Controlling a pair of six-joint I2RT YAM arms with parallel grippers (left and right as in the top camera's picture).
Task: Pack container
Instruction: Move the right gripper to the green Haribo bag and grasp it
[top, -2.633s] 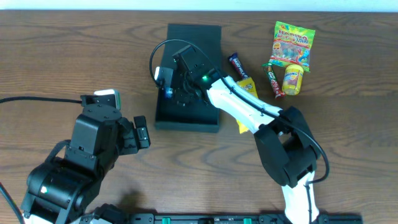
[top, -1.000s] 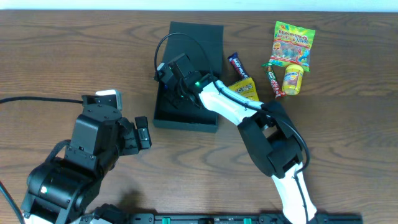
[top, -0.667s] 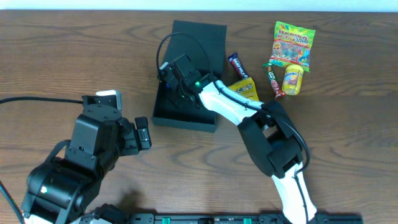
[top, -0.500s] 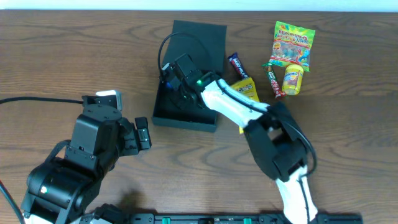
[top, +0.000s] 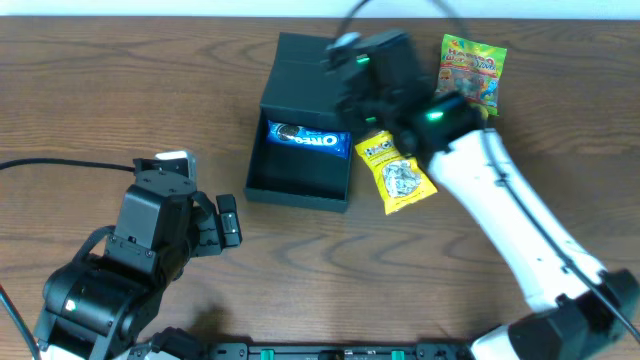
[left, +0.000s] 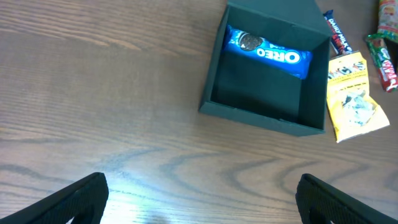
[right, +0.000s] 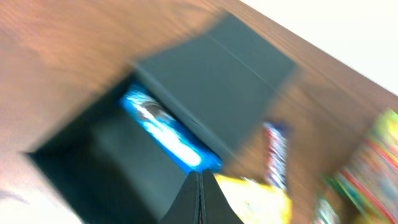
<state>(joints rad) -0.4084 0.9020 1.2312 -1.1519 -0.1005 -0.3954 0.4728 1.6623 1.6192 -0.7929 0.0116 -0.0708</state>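
Presently one cookie pack (top: 308, 140) lies in the box (top: 296, 197); the blurred right gripper (right: 200, 193) looks clenched, empty; next, open over the gummy candy bag.

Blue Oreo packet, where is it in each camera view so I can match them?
Overhead: the blue Oreo packet lies inside the matte black cardboard box, against its lid-side wall, upper centre.
Left wrist: upper right of centre, same spot in the box.
Right wrist: blurred, left of centre.
Shared landmark: the yellow snack packet beside the box.
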